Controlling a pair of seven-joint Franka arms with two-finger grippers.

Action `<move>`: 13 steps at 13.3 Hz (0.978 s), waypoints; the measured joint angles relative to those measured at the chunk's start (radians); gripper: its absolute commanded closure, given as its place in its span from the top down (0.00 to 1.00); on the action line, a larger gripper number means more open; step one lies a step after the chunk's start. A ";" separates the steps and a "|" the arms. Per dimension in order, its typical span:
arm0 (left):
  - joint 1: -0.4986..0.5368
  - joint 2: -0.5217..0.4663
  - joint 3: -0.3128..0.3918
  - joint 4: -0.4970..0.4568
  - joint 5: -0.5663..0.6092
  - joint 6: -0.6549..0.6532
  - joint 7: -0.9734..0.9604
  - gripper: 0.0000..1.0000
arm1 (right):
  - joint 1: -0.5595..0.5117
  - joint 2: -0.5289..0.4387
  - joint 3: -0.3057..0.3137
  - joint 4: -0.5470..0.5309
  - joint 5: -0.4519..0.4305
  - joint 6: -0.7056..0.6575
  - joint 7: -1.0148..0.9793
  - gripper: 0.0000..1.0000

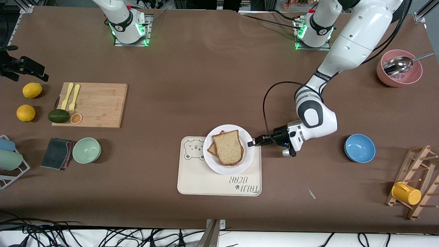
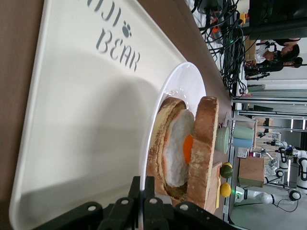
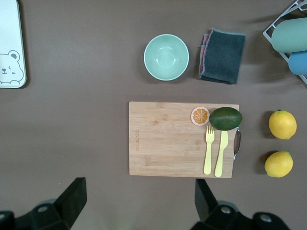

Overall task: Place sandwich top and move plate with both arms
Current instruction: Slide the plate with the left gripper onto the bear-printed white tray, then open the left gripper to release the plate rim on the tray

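The top slice (image 1: 227, 146) already lies on the sandwich, a little askew over the egg slice (image 2: 176, 148), so that the lower bread pokes out at the edge toward the right arm's end of the table (image 1: 205, 68). The whole stack sits on the plate (image 1: 245, 161), and the plate is held up above the bear tray (image 1: 205, 183), overlapping the tray's edge nearest the arms' bases. The left gripper (image 1: 252, 142) reaches in low and level from the left arm's end, and its fingers (image 2: 144, 201) are closed tight on the plate's rim, which runs straight between them in the left wrist view; I take the flat, sideways approach as the way to pinch a thin rim without tipping the food. The sandwich lies just ahead of those fingertips, close but not touching them, with the yolk showing between the two slices. The right gripper (image 3: 139, 199) hangs high over the bare table beside the cutting board (image 3: 182, 139), its fingers spread wide and holding nothing, well apart from the plate; that arm waits. Judging from this, the bread step looks done and the plate, already carried by the left gripper alone, still needs to be set down on the tray.
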 measured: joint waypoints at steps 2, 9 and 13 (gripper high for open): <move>-0.002 0.069 0.000 0.085 0.006 -0.001 -0.001 0.00 | 0.000 0.000 0.000 0.000 0.000 0.000 0.000 1.00; -0.018 0.134 -0.005 0.139 0.043 -0.008 -0.014 0.00 | 0.000 0.000 0.000 0.000 0.000 0.000 0.000 1.00; -0.044 0.147 -0.005 0.168 0.043 -0.008 -0.041 0.00 | 0.000 0.000 0.000 0.000 0.000 0.000 0.000 1.00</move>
